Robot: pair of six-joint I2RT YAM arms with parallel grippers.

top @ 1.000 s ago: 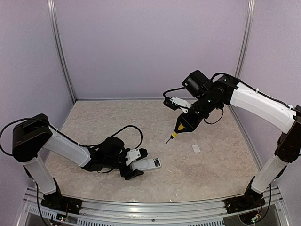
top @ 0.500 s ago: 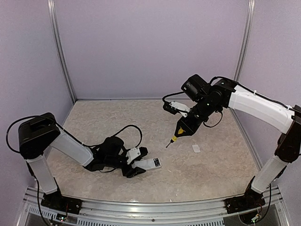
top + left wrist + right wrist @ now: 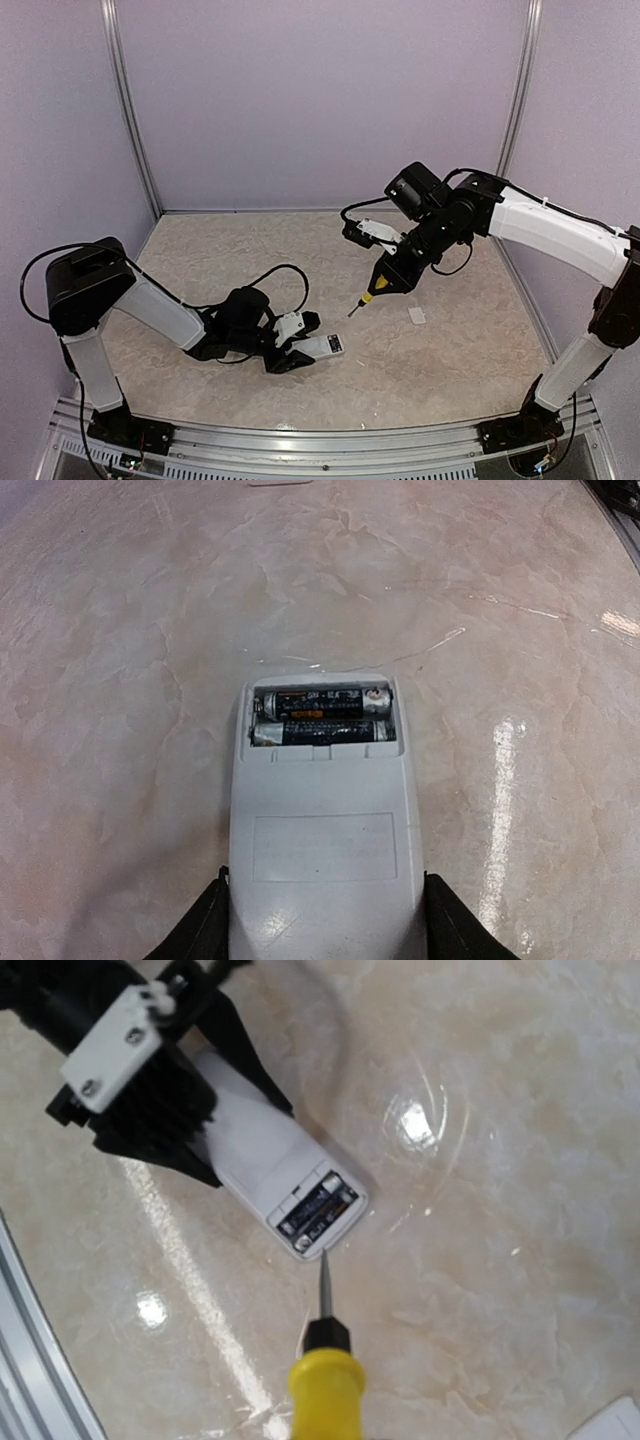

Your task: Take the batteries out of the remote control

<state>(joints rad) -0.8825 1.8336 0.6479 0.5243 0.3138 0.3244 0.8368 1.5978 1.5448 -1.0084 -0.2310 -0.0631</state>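
Left gripper (image 3: 300, 343) is lying low on the table (image 3: 200, 260), its black fingers (image 3: 205, 932) pressing against both long edges of the remote control (image 3: 325, 830). No gap is showing on either side in the left wrist view, so it is clamping the slab. Remote control is resting flat near the front-middle of the table, back face up: smooth white plastic, rounded corners, a faint outlined rectangle on the back, battery bay standing uncovered at the far end. Batteries (image 3: 320, 716) are sitting side by side in that bay, lying across the remote's width: two slim dark cylinders with printed wraps and bright metal ends. Table is showing a glossy beige marbled surface, throwing back lamp glare.

Right gripper (image 3: 388, 275) is hanging above and right of the remote, closed on the screwdriver (image 3: 325, 1385): chunky yellow handle, black collar, thin steel shaft pointing at the bay end. Tip touching or not, cannot tell. Small white square cover piece (image 3: 417, 316) is lying apart to the right.

Against one second ago: left fingers are standing narrower around the remote; right arm is sitting lower and further left, screwdriver tip nearer the remote; remote and cover piece are lying where they were
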